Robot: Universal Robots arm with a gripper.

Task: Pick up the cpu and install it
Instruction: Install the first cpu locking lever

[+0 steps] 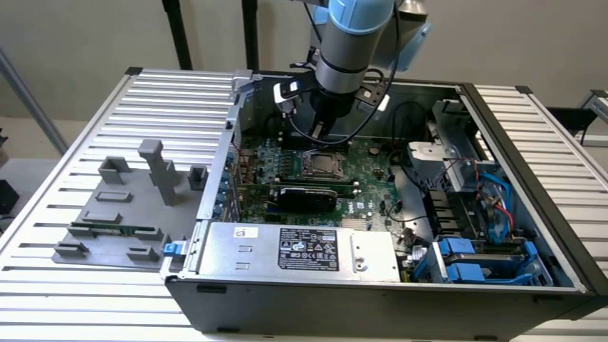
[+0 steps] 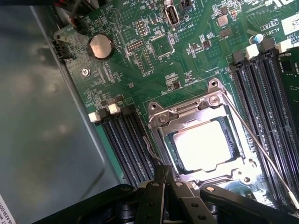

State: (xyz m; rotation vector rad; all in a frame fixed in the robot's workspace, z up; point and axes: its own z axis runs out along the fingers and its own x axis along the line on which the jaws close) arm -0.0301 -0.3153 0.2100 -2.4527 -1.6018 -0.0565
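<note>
- cpu lies flat inside the socket frame, silvery top up, so its underside meets the contacts. It looks seated.
- Gripper hangs just above the frame's far edge. The jaws are pinched together and hold nothing.
- Lever wire runs along one side of the frame. It is not latched.
- Memory slots flank the frame.
</note>
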